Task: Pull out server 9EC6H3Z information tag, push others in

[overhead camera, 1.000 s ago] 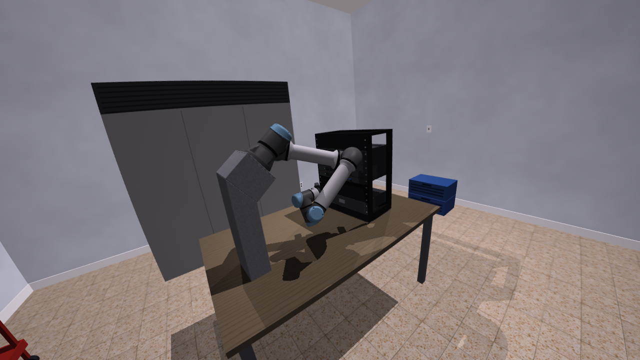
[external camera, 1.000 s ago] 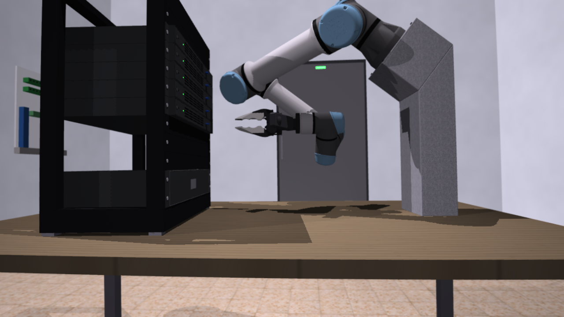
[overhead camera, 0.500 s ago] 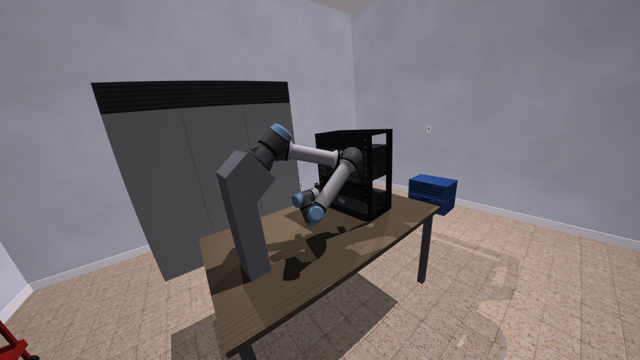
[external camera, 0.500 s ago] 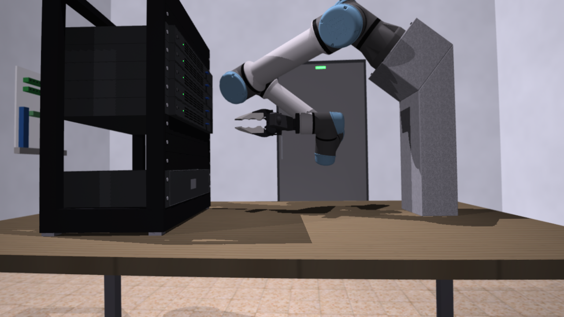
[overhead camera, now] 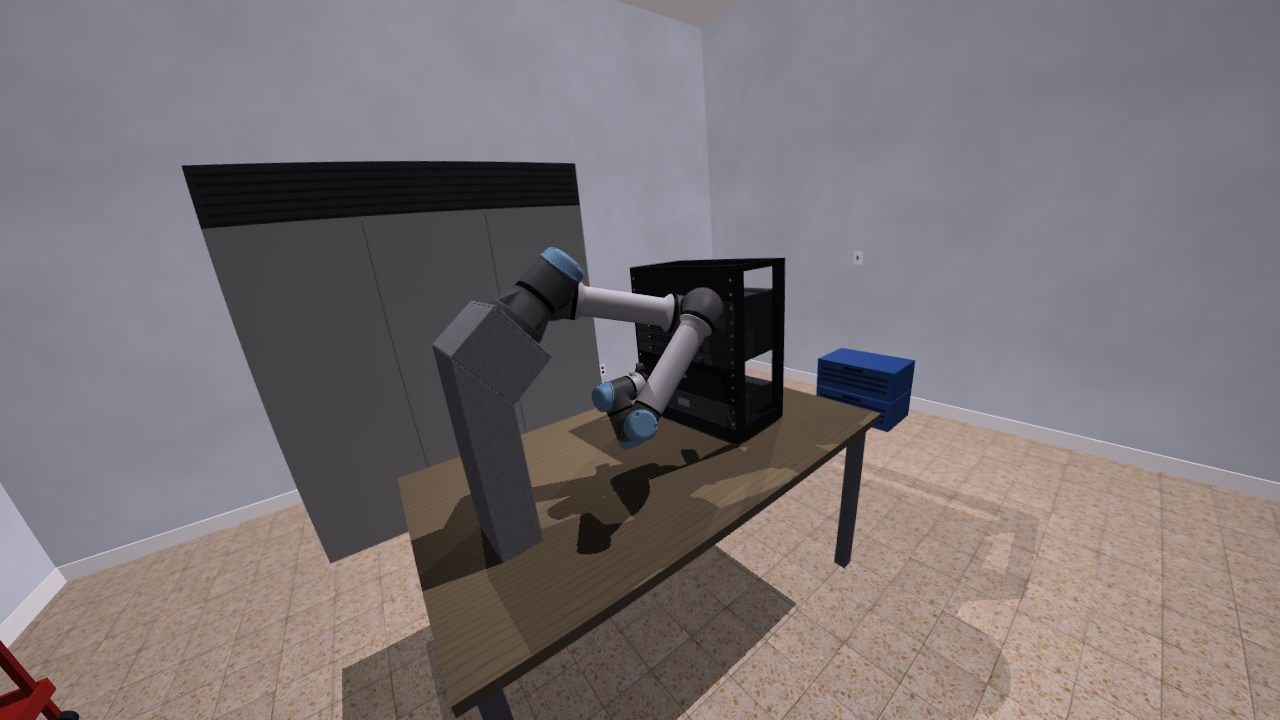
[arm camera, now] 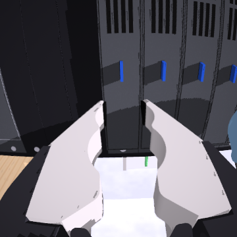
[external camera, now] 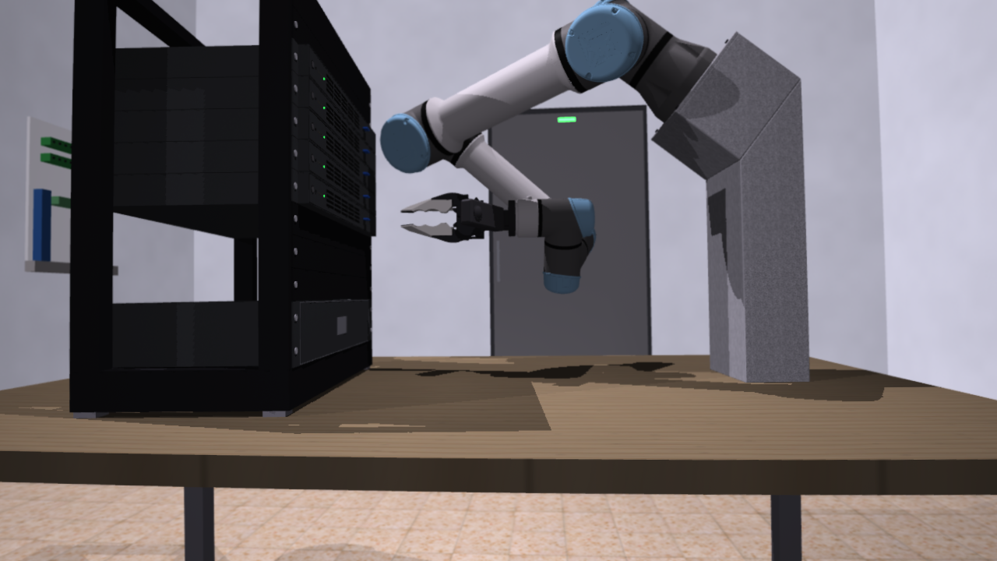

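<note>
The black server rack [overhead camera: 707, 344] stands on the far end of the table, also seen in the exterior view [external camera: 223, 209]. Several stacked servers [external camera: 334, 139] fill its upper half, each with a small blue information tag; the tags [arm camera: 121, 70] [arm camera: 163, 70] [arm camera: 201, 71] all look pushed in. No service tag is readable. My gripper [external camera: 403, 217] hovers a short way in front of the lowest stacked server, level and pointing at it. In the wrist view the fingers are drawn to a narrow gap with nothing between them.
A single wider unit [external camera: 331, 327] sits in the rack's bottom bay. The arm's grey pedestal [overhead camera: 492, 429] stands on the table's other end. A blue box [overhead camera: 865, 385] is beyond the table on the floor.
</note>
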`<action>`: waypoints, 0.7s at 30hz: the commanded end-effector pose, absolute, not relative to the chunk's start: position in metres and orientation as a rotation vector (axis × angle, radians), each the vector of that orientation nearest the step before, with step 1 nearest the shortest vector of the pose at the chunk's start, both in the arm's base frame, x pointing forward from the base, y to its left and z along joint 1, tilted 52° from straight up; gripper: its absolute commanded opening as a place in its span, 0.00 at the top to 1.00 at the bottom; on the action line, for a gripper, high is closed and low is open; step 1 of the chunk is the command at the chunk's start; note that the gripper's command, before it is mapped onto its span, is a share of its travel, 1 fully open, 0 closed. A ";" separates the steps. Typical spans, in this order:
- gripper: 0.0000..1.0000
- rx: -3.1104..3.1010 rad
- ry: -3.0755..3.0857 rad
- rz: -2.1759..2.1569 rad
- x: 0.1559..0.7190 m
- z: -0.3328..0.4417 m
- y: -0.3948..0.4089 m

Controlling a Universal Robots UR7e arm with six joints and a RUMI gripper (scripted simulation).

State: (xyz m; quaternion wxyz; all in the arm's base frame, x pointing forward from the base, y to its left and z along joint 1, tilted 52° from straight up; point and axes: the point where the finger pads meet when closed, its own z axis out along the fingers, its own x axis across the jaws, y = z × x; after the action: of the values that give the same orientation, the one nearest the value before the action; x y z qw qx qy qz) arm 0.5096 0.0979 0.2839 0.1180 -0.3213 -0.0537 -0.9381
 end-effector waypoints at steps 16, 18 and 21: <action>0.85 -0.939 -0.157 -2.745 0.537 0.321 0.106; 0.85 -0.939 -0.157 -2.745 0.537 0.321 0.106; 0.85 -0.939 -0.157 -2.745 0.538 0.322 0.106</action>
State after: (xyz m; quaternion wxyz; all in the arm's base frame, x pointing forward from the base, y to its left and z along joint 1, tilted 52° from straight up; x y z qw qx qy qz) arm 0.5373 0.1061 0.3203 0.1179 -0.3213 -0.0536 -0.9381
